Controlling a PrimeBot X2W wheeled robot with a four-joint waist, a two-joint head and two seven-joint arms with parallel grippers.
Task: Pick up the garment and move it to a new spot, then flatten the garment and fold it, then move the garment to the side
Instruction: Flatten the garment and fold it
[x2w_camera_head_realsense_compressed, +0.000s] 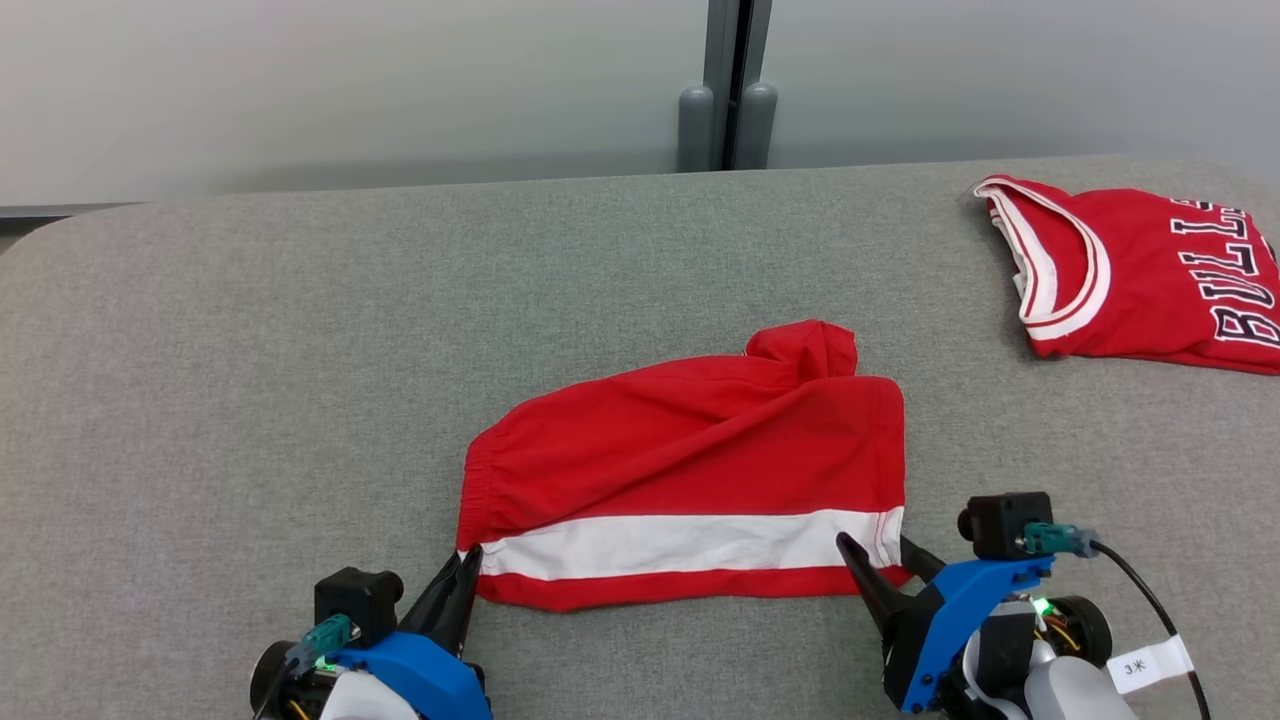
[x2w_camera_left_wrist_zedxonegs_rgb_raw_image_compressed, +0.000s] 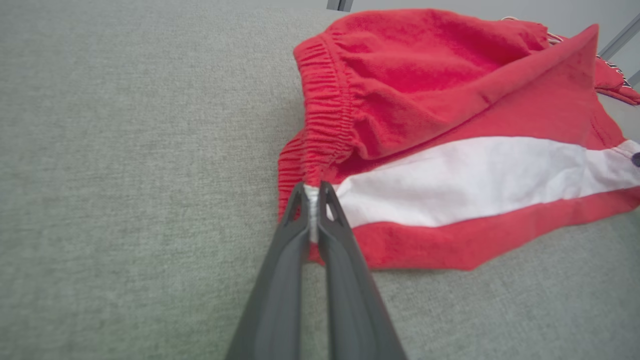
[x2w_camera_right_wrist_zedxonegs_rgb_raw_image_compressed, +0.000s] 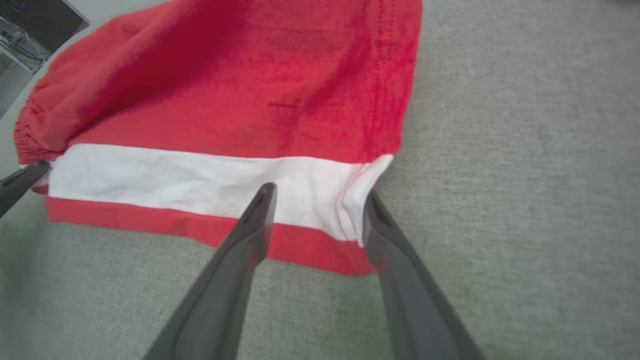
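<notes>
Tabletop (x2w_camera_head_realsense_compressed: 250, 350): grey, felt-like weave, rounded far-left corner. Left pincer (x2w_camera_head_realsense_compressed: 468, 560), low at the near left: two long dark tapered fingers pressed together, pinching the near-left corner of the garment (x2w_camera_head_realsense_compressed: 690, 450). In the left wrist view, this pincer (x2w_camera_left_wrist_zedxonegs_rgb_raw_image_compressed: 312, 189) bites a thin fold of cloth where the white band (x2w_camera_left_wrist_zedxonegs_rgb_raw_image_compressed: 475, 175) meets the gathered elastic waistband (x2w_camera_left_wrist_zedxonegs_rgb_raw_image_compressed: 327, 110), which is ribbed and puckered. The garment is a pair of red shorts in soft, slightly napped cloth. It lies at the middle of the tabletop, toward the near edge, as a rough rectangle with its long side across the view. A broad diagonal crease crosses the red panel, and a small rumpled hump sticks up at the far edge. The white band runs along the near side, with a narrow red strip below it. Right pincer (x2w_camera_head_realsense_compressed: 875, 548), at the garment's near-right corner: fingers spread. In the right wrist view, this pincer (x2w_camera_right_wrist_zedxonegs_rgb_raw_image_compressed: 319, 194) straddles the stitched hem corner, one finger over the band, and the curled white corner touches the other. Jersey (x2w_camera_head_realsense_compressed: 1140, 270): red, white-trimmed neckline, block lettering; lies flat at the far right, well apart.
</notes>
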